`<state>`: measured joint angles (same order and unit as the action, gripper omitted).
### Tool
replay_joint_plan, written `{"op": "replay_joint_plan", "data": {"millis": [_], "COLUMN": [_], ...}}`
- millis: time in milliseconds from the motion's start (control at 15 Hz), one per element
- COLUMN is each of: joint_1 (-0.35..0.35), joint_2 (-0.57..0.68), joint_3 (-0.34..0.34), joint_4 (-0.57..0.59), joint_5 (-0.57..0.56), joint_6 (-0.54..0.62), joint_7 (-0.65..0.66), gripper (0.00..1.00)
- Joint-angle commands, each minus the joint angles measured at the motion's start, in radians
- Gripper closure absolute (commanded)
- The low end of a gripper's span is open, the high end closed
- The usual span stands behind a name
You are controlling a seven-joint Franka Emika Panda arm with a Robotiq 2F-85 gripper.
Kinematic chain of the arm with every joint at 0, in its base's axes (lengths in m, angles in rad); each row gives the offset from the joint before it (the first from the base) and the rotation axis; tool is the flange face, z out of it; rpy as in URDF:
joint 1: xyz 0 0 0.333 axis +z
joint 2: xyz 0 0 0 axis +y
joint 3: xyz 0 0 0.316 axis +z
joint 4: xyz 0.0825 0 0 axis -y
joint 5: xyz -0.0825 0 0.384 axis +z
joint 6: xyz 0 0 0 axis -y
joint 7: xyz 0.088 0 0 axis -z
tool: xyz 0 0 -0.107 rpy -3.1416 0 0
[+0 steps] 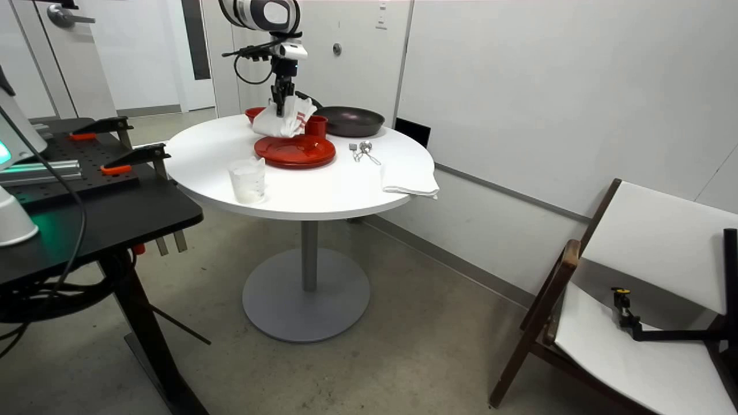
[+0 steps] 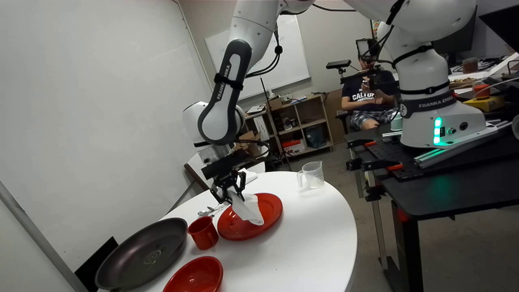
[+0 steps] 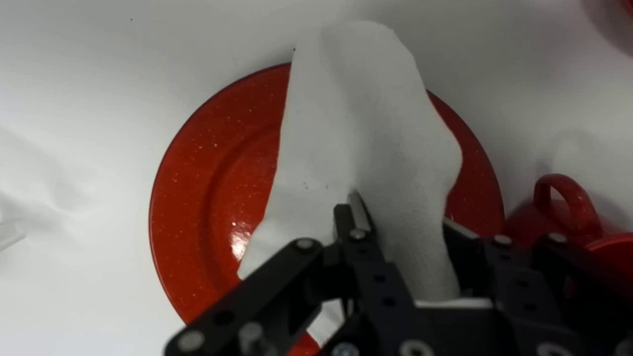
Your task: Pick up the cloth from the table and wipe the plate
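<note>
The white cloth (image 3: 366,113), marked with red stripes in an exterior view (image 1: 277,124), hangs from my gripper (image 3: 401,212). The fingers are closed on it, and a fold of it passes up between them. Below lies the wide red plate (image 3: 188,188), partly covered by the hanging cloth in the wrist view. In an exterior view the cloth's lower edge droops over the plate (image 2: 272,207); whether they touch I cannot tell. A second red rim shows under the plate in an exterior view (image 1: 294,166). Everything rests on the round white table (image 1: 346,193).
Close beside the plate stands a red mug (image 2: 204,234), then a black pan (image 2: 144,255) and a red bowl (image 2: 196,278). A clear measuring cup (image 1: 248,181) sits near the table edge. Metal utensils (image 1: 363,151) and a larger white cloth (image 1: 409,180) lie on the opposite side.
</note>
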<state>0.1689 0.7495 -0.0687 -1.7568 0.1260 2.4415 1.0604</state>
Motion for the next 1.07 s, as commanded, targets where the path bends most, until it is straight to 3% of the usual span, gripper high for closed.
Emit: {"op": "replay_joint_plan", "data": {"millis": [0, 267, 667, 1000], "joint_1": [-0.026, -0.042, -0.058, -0.051], "joint_2": [0.058, 0.132, 0.209, 0.243], "joint_3": [0.009, -0.015, -0.03, -0.031], "joint_4": [0.04, 0.076, 0.118, 0.141], "joint_5": [0.065, 0.097, 0.098, 0.066], "joint_6": [0.074, 0.155, 0.158, 0.19], "joint_7": [0.035, 0.081, 0.129, 0.082], "gripper": [0.93, 0.93, 0.93, 0.93]}}
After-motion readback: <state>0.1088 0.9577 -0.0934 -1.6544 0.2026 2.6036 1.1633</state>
